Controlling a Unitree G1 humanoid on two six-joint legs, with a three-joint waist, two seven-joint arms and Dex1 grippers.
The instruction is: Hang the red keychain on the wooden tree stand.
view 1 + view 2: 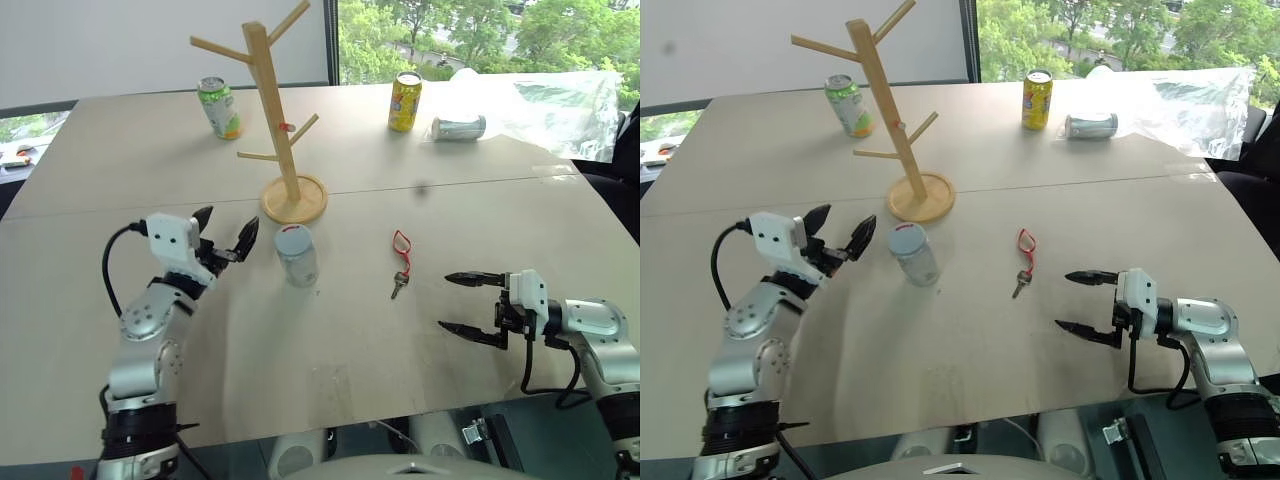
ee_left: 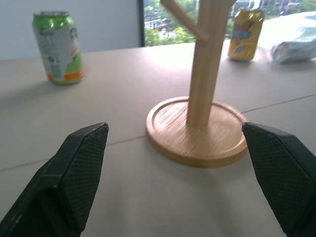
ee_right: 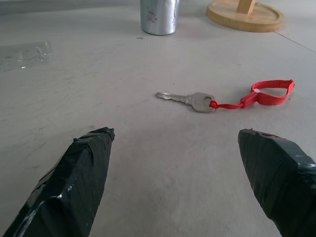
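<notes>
Two grippers sit low over the pale table (image 1: 420, 330) in the head views, and the wooden tree stand (image 1: 275, 120) serves as the landmark. The red keychain (image 1: 401, 262) lies flat on the table, nearer the robot than the stand's base and off to its right, well apart from it, untouched. A grey jar (image 1: 296, 255) stands just in front of the stand's base. The left gripper (image 1: 226, 235) hovers near the jar, to the left of the stand's base, fingers spread apart and holding nothing. The right gripper (image 1: 468, 303) is right of the keychain, farther from the stand, fingers also spread and empty, pointing toward the key. A green can (image 1: 219, 107) stands behind the stand on its left; a yellow can (image 1: 404, 101) and a toppled silver can (image 1: 459, 127) are behind on its right.

In the left wrist view, the open fingers (image 2: 74, 173) frame the stand's round base, with the green can beyond.

In the right wrist view, the wide-set fingers (image 3: 79, 177) frame the keychain, its key pointing away from the red loop, the stand's base farther off.
</notes>
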